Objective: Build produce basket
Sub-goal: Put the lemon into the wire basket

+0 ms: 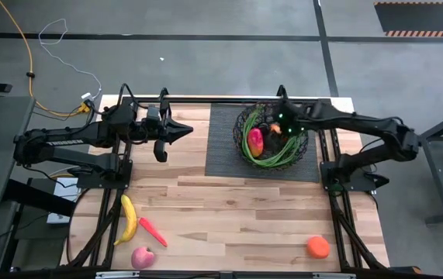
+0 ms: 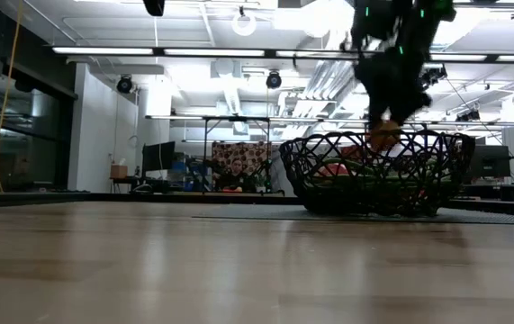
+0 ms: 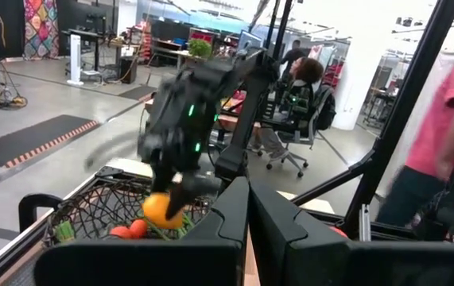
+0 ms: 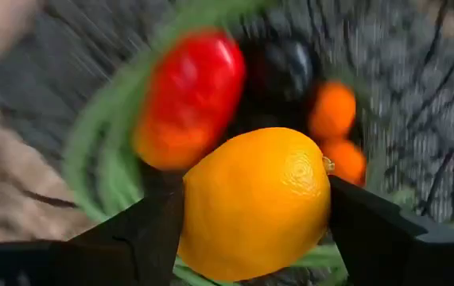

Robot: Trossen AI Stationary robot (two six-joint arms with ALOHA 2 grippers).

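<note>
The black wire basket [image 1: 274,137] stands on a dark ribbed mat at the table's far right. It holds the red-yellow pepper [image 4: 191,99], green beans [image 1: 264,159], small tomatoes [image 4: 334,111] and a dark round fruit [image 4: 286,67]. My right gripper [image 4: 250,214] is over the basket's far side, shut on an orange [image 4: 254,202]. My left gripper [image 1: 182,132] is shut and empty at the far left, pointing toward the basket. A banana [image 1: 129,219], carrot [image 1: 153,231], pink-red apple [image 1: 143,257] and another orange [image 1: 318,246] lie near the table's front edge. My right gripper pinches the orange's two opposite sides [image 4: 191,214] between its two fingers. The fingers come from above, pointing down into the basket. The orange [image 3: 161,210] hangs just inside the basket's rim, lifted clear of the produce below.
The dark ribbed mat [image 1: 225,147] lies under the basket. Bare wood lies between the mat and the produce at the front. People sit and stand in the room beyond the table.
</note>
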